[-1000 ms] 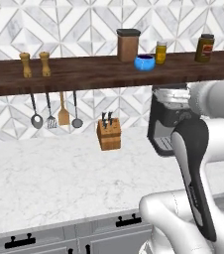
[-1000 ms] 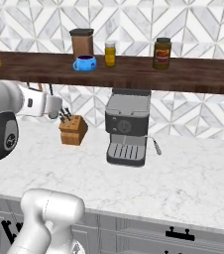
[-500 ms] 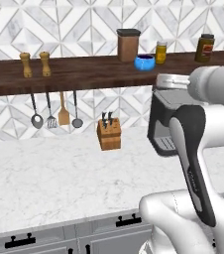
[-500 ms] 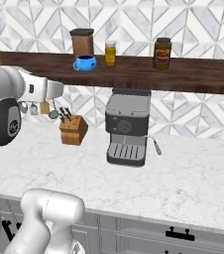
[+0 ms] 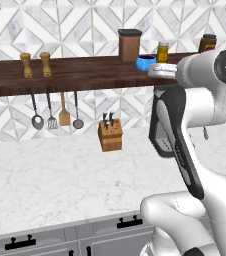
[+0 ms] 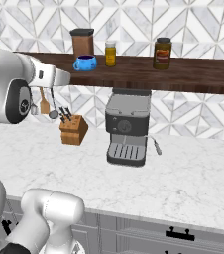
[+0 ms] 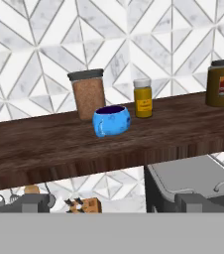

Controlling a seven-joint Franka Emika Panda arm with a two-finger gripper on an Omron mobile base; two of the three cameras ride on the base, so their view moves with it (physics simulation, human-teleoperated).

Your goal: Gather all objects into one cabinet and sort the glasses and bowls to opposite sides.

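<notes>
Now approaching blue cup (image 7: 112, 120) on dark wooden shelf (image 7: 44, 141), claw (image 7: 114, 202) spread wide; probably best centred level, clear of brown canister (image 7: 88, 94).

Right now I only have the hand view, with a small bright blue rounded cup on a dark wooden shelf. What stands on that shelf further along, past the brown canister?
Observer: In the left base view, two small wooden shakers stand side by side near the far end of the dark wooden shelf, well apart from the blue cup.
Operator: And underneath that stretch?
Observer: Four utensils hang in a row under the shelf, and a wooden knife block stands on the white marble counter.
</notes>
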